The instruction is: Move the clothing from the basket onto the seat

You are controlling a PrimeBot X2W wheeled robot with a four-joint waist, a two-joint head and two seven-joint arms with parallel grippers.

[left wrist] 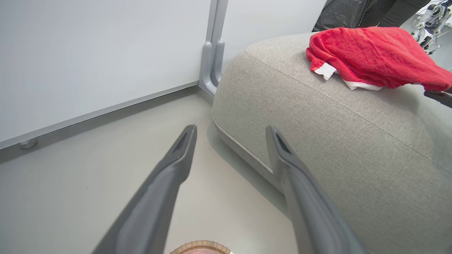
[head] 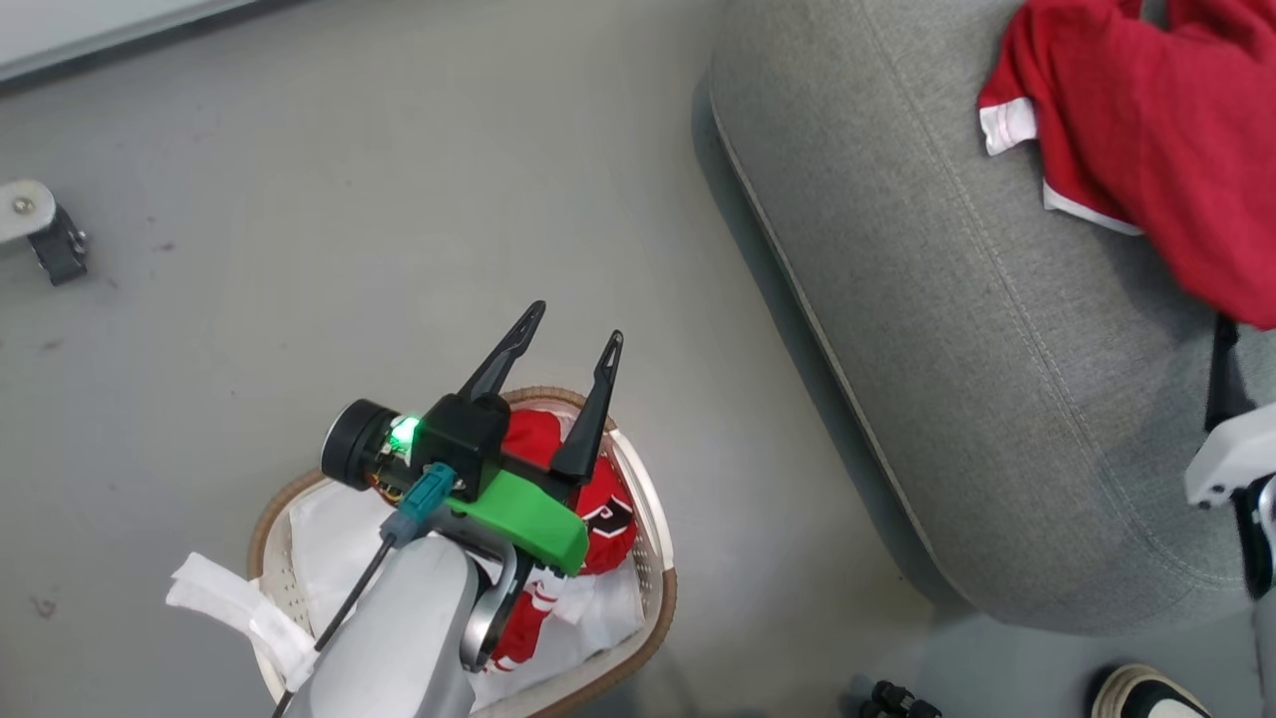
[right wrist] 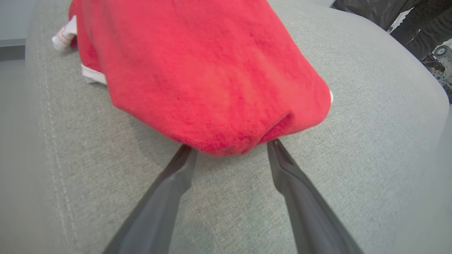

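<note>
The white basket (head: 660,558) with its tan rim stands on the floor at the lower left. Red clothing (head: 606,511) with a black-and-white emblem lies inside it, partly hidden by my left arm. My left gripper (head: 575,327) hovers above the basket, open and empty; in the left wrist view the left gripper (left wrist: 231,129) points toward the seat (left wrist: 317,148). Another red garment (head: 1146,130) with white cuffs lies on the grey seat (head: 997,349). In the right wrist view my right gripper (right wrist: 231,150) is open, fingers spread on the seat (right wrist: 370,106), tips at the edge of that garment (right wrist: 197,70).
White cloth lining (head: 239,608) hangs over the basket's left rim. A person's shoe (head: 1146,693) is at the bottom right, beside a small black object (head: 897,700). A caster (head: 45,234) sits at the far left. A white wall panel (left wrist: 106,63) borders the floor.
</note>
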